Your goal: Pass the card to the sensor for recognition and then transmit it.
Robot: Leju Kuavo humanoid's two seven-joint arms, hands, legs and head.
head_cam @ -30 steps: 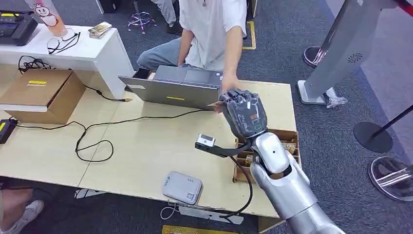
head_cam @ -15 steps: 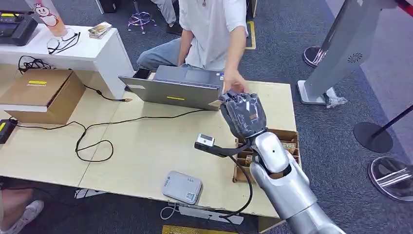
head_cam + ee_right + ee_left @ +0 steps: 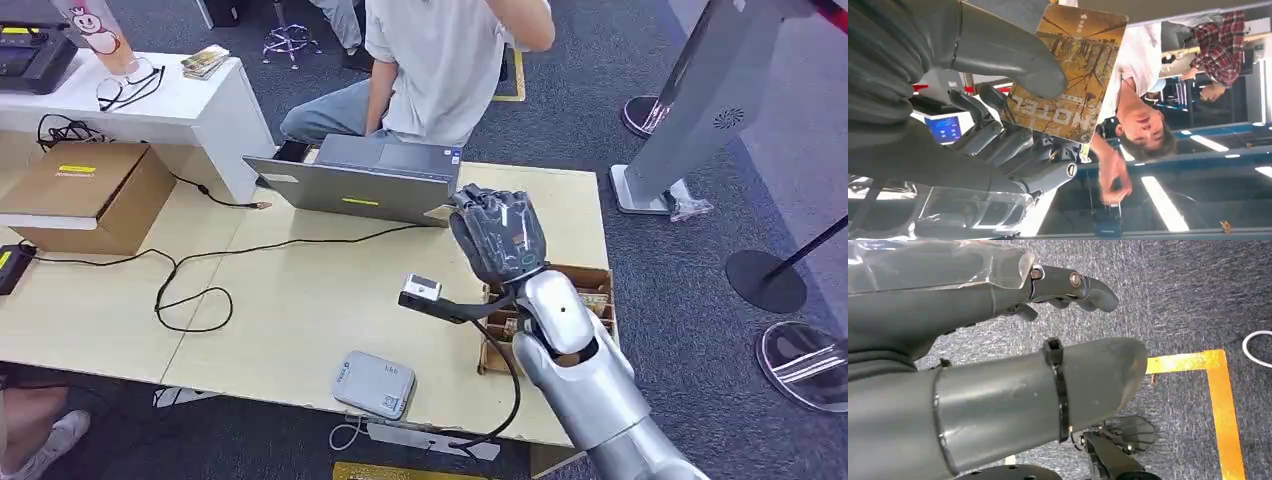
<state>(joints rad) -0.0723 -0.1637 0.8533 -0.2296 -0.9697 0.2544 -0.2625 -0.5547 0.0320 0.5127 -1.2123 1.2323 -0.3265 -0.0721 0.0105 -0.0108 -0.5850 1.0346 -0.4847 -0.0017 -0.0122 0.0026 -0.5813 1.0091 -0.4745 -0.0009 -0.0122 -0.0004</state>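
Observation:
My right hand is raised above the far side of the wooden table, close to the laptop. It pinches a brown hotel card between thumb and fingers; in the head view just a corner of the card pokes out toward the laptop. A grey card sensor lies flat near the table's front edge, well below and nearer than the hand. Beyond the table sits a person in a white shirt, arm lifted up. My left hand hangs over the carpet with its fingers apart, holding nothing.
A grey laptop stands just left of the raised hand. A wooden box of cards sits at the table's right edge under my forearm. A black cable loops over the left half, beside a cardboard box.
The person's hand, which reached toward the card at my right hand, has pulled away and gone up. My right hand has stayed in place with the card.

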